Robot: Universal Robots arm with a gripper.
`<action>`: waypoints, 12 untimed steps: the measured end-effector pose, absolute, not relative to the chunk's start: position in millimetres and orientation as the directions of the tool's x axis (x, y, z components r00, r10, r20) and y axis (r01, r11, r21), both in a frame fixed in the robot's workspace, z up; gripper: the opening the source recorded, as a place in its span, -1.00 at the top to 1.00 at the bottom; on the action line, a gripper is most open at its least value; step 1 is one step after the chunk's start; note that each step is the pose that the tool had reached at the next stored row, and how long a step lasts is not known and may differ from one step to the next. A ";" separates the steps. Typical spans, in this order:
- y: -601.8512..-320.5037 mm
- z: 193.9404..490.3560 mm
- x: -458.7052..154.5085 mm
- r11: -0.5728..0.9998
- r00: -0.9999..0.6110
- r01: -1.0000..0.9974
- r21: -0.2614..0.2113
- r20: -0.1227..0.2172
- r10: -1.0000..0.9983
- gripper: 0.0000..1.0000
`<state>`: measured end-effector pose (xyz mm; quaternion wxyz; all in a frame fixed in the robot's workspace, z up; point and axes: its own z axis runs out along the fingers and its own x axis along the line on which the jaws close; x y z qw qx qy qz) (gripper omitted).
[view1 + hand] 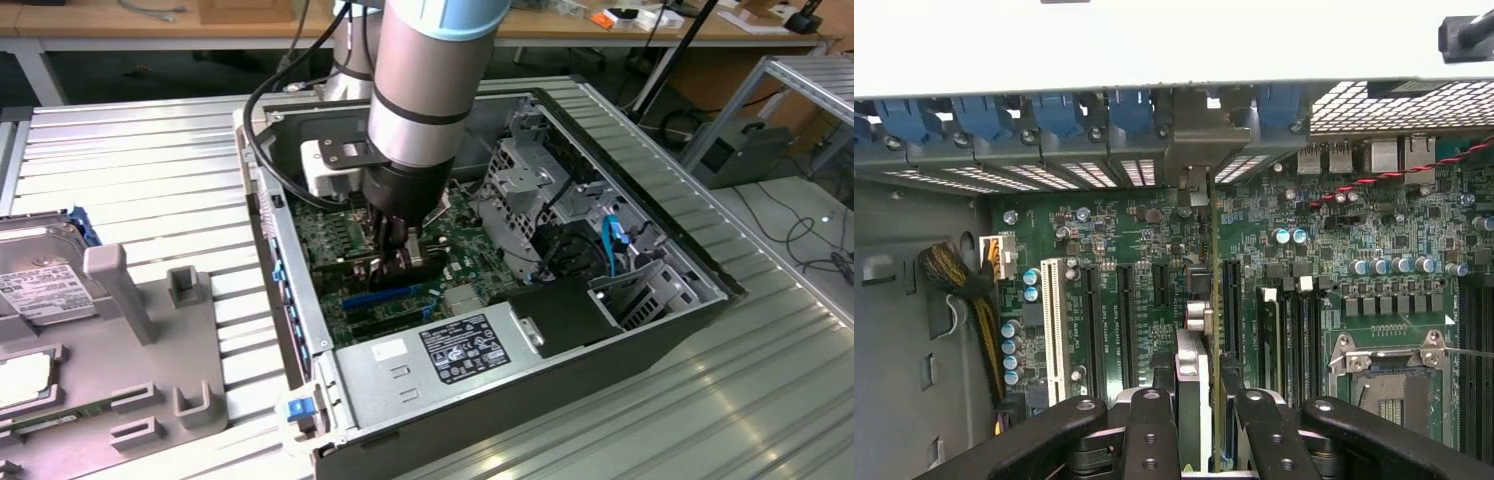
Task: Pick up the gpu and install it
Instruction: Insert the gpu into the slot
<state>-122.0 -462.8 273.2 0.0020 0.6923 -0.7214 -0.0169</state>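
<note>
Black gpu (1194, 400) between end effector (1199, 425) fingers

Green motherboard (1154, 250) with blue clips (1054, 112), a white slot (1053, 330), and black tool (1194, 420).

gpu (1194, 385) | thin card, seen edge-on | upright, perpendicular to motherboard (1154, 250) | standing among motherboard's expansion slots

gripper (400, 262) deep in open case (667, 250) | drive cage (534, 185) near one side | power supply (447, 350) just beside | clear above
</note>
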 end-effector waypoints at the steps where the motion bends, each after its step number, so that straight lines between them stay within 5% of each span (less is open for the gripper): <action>1: -462.8 273.2 -122.0 0.041 -0.041 -0.999 0.027 -0.020 -0.999 0.45; 12: -462.6 267.5 -123.3 0.041 -0.041 -0.999 0.027 -0.020 -0.999 0.45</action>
